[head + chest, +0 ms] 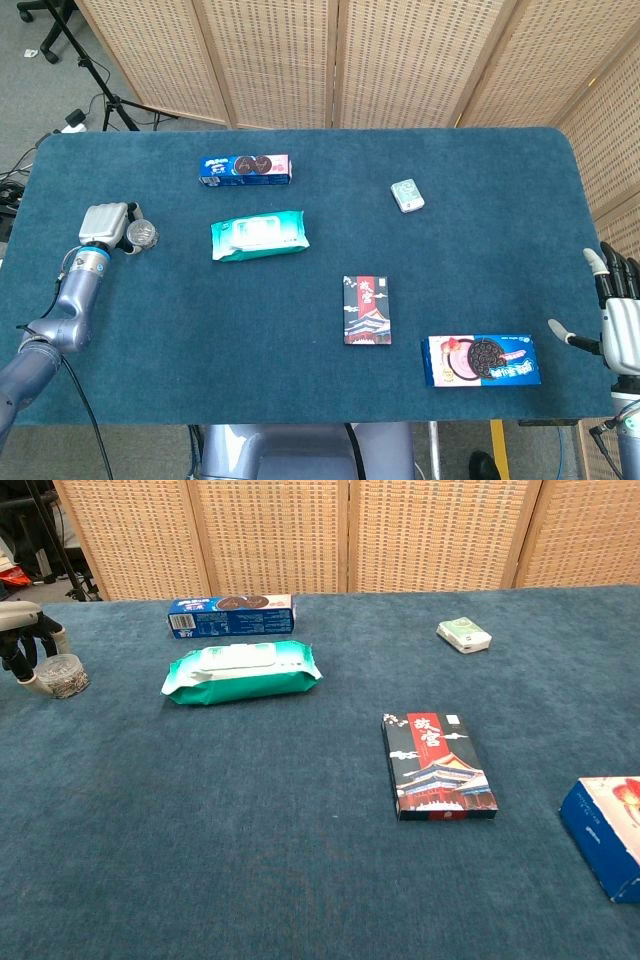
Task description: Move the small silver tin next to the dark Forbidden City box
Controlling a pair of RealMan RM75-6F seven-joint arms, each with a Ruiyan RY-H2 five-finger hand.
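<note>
The left hand point(107, 224) curls around the tin point(142, 234) just at its fingertips; whether it pinches yet, I cannot tell. The tin looks light, rigid and slippery: grip its round sides.

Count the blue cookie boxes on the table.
2: one cookie box near the far edge, behind the wipes pack; another at the near right, beside the Forbidden City box.
</note>
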